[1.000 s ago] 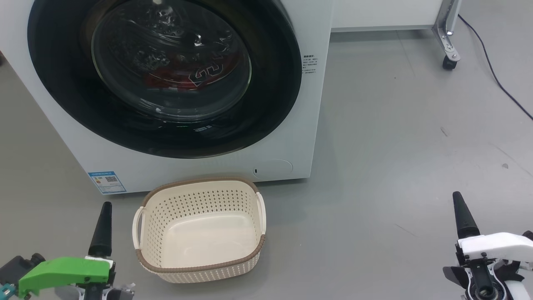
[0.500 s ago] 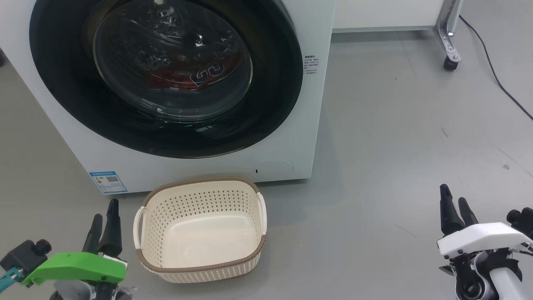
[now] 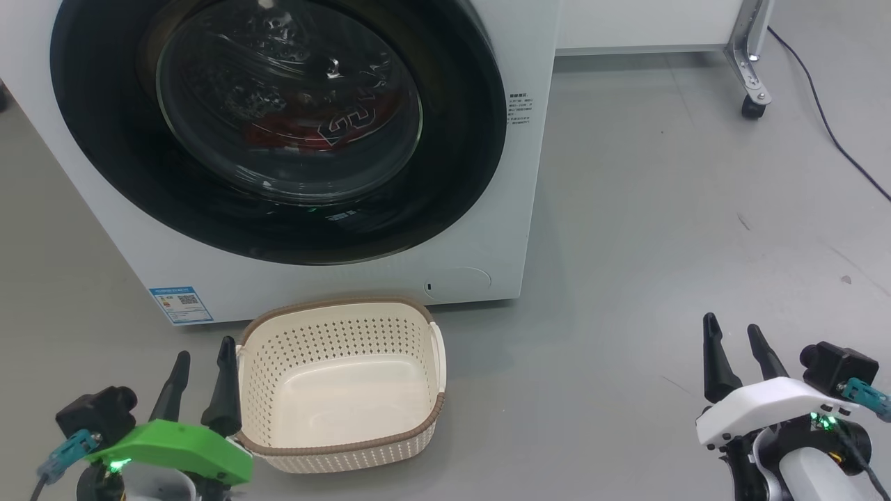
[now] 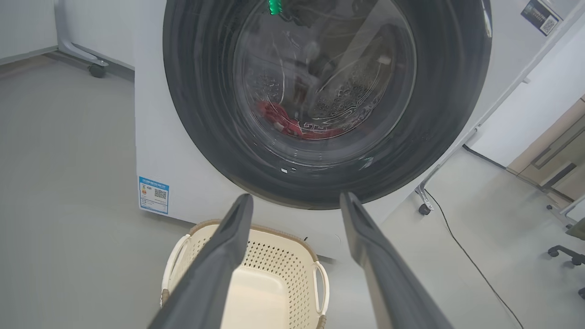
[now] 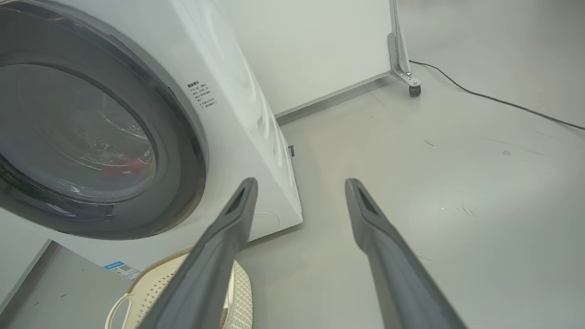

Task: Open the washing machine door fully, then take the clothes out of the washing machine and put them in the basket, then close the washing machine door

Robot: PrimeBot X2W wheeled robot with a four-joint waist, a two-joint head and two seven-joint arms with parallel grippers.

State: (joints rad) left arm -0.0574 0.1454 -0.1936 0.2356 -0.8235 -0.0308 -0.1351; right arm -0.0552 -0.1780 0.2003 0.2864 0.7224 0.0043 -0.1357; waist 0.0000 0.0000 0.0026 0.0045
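- The large round glossy black washing machine door (image 3: 278, 229) is shut; it is probably stiff, heavy and slippery. No handle is visible, so take its rim.
- Soft red clothes (image 3: 292, 132) lie behind its glass.
- The small cream perforated plastic basket (image 3: 348, 456) stands empty on the smooth grey floor (image 3: 661, 209), just before the white machine (image 3: 501, 257).
- The left gripper (image 3: 204, 348) and the right gripper (image 3: 732, 323) have fingers apart, holding nothing.

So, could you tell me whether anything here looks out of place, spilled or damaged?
Nothing stands out. The washing machine door is shut and intact, the clothes lie inside behind its glass, the basket stands upright and empty in front, and the left gripper and right gripper are open, holding nothing.
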